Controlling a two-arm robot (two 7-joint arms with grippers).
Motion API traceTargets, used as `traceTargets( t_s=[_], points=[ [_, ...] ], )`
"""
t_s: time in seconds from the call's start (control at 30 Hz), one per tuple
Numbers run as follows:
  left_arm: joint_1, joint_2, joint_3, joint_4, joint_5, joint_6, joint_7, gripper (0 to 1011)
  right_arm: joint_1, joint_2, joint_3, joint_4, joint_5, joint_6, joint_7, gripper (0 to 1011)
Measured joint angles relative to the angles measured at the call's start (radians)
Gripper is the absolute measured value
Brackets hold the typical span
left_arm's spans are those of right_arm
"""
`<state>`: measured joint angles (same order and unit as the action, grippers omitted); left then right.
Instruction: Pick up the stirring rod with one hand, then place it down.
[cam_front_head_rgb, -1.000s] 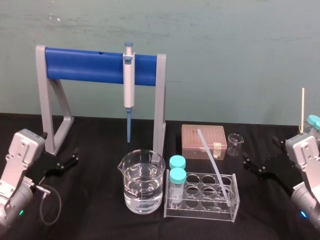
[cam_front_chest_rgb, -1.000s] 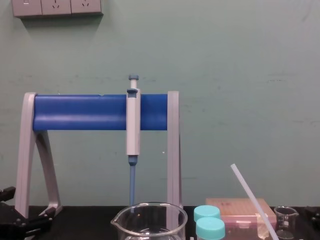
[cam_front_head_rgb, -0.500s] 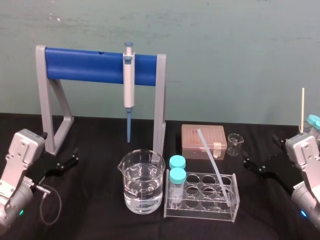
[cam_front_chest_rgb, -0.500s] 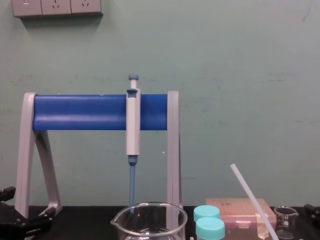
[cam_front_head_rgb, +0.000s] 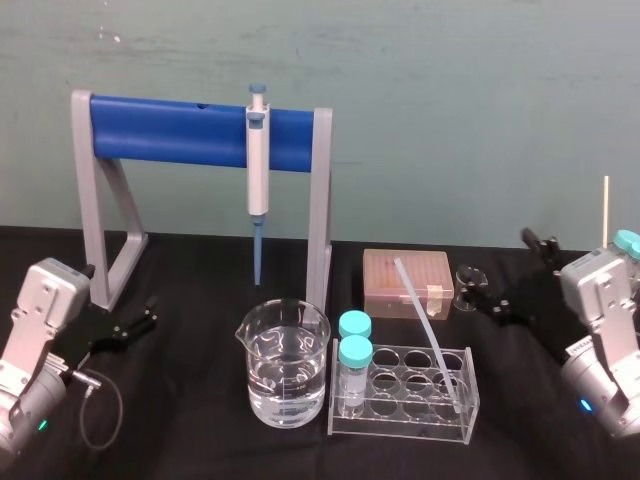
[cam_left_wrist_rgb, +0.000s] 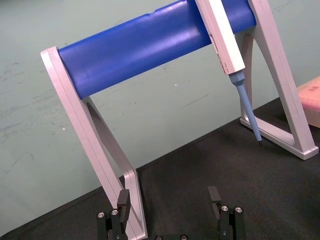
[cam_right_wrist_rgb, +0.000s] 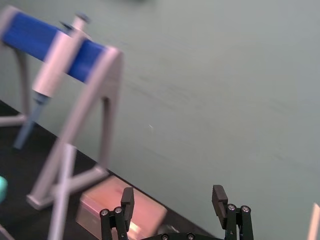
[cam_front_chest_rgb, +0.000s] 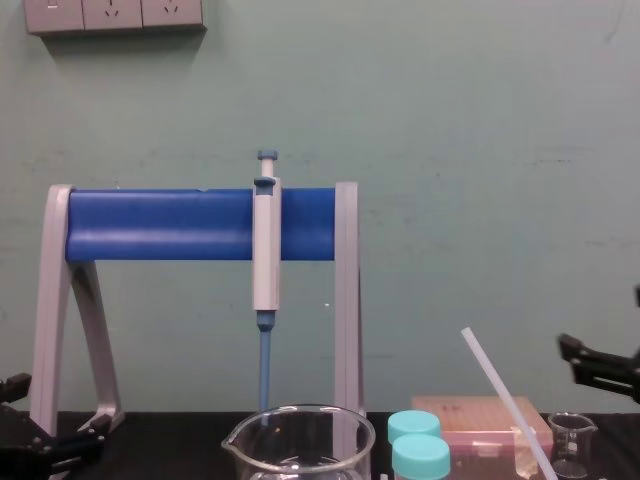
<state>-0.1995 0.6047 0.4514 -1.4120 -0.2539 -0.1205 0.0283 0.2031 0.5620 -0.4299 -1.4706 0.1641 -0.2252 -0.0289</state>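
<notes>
Left gripper (cam_front_head_rgb: 150, 311): it is parked low at the left edge of the table (cam_front_head_rgb: 200, 430), just beside the foot of the stand; its fingers are spread apart and nothing is held
Stand (cam_front_head_rgb: 190, 130): a blue bar on grey legs is seen at the back, and a pipette (cam_front_head_rgb: 258, 170) is hung from it, tip down, above the big beaker
Big beaker (cam_front_head_rgb: 283, 365): it is set in the middle at the front and is partly filled with clear water
Rack (cam_front_head_rgb: 405, 400): a clear rack is set just right of the big beaker, with two capped bottles at its left end
Rod (cam_front_head_rgb: 428, 333): its low end is stuck in a hole at the right end of the rack; it is tilted, with its top leaned back and to the left, in front of the pink box (cam_front_head_rgb: 405, 278); it is not touched by any gripper
Small beaker (cam_front_head_rgb: 467, 280): it is set just right of the pink box, very near one finger of the right gripper
Right gripper (cam_front_head_rgb: 498, 266): it is held up over the table on the right, pointed toward the rod; its fingers are spread wide and nothing is held
Step in hand: the rod is being reached for; it is not yet picked up
Next move: the right gripper should be brought to the upper part of the rod with one finger on each side, then closed; the rod should be pulled out along its own tilt so the rack is not tipped and the small beaker is not bumped
</notes>
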Motion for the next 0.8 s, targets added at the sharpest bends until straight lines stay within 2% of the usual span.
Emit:
traceTargets(
  t_s=[0.23,0.53,0.63,0.8],
  points=[
    [0.0,0.0,0.0,0.0,0.0,0.0,0.0,1000,-0.002,0.001,-0.03,-0.036,-0.036,-0.058,0.074,1003],
    [0.0,0.0,0.0,0.0,0.0,0.0,0.0,1000,0.0,-0.005,-0.045,-0.048,-0.037,-0.087,0.151,1003],
    [0.0,0.0,0.0,0.0,0.0,0.0,0.0,1000,0.006,-0.012,-0.045,-0.043,-0.014,-0.085,0.184,1003],
    [0.0,0.0,0.0,0.0,0.0,0.0,0.0,1000,0.02,-0.031,-0.035,-0.018,0.069,-0.068,0.265,1003]
  ],
)
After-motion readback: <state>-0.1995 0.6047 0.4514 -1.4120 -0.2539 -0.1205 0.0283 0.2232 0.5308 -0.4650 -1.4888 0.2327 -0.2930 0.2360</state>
